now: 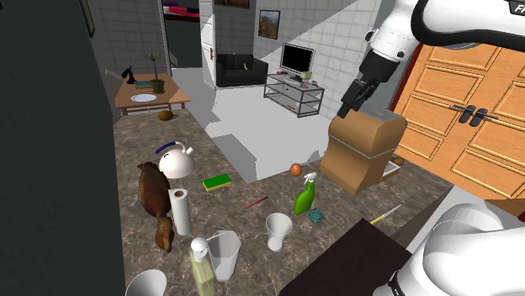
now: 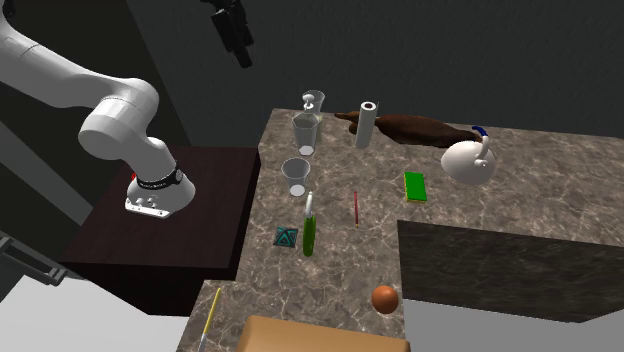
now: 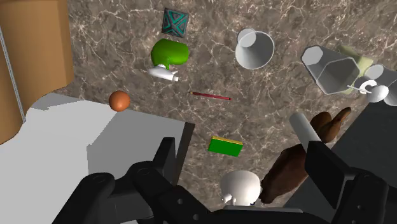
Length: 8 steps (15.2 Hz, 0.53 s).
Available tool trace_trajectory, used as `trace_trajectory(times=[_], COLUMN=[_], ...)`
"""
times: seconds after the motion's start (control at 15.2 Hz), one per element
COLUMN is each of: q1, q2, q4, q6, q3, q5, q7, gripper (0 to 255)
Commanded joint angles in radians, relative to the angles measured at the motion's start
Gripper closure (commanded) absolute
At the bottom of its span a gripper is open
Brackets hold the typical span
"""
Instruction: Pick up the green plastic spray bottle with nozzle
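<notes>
The green spray bottle (image 1: 304, 196) with a white nozzle stands upright on the brown marble counter (image 1: 244, 227), near its middle. In the second exterior view the bottle (image 2: 310, 230) stands beside a small teal object (image 2: 286, 237). My black gripper (image 1: 345, 112) hangs high in the air, well above the counter and apart from the bottle. From the second exterior view the gripper (image 2: 246, 60) is up near the top edge. In the wrist view the bottle (image 3: 170, 52) lies far ahead of the gripper (image 3: 245, 168), whose fingers stand apart with nothing between them.
Near the bottle are an orange ball (image 1: 296, 169), a red pencil (image 1: 257, 203), a white cup (image 1: 278, 229) and a green block (image 1: 216, 182). A white teapot (image 1: 176, 161), paper roll (image 1: 180, 210), brown figure (image 1: 156, 198) and clear pitcher (image 1: 223, 252) stand further off. A tan box (image 1: 362, 147) rises behind the bottle.
</notes>
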Motion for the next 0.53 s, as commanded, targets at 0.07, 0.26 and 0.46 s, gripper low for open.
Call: trace_trajectory(times=[0.07, 0.26, 0.46], q1=[0.009, 0.037, 0.064], q2=[0.003, 0.025, 0.063], q4=[-0.025, -0.089, -0.138], q6=[0.02, 0.08, 0.141], q3=[-0.021, -0.088, -0.156], q5=[-0.007, -0.032, -0.057], q7=[-0.046, -0.184, -0.323], gripper=[0, 0, 0])
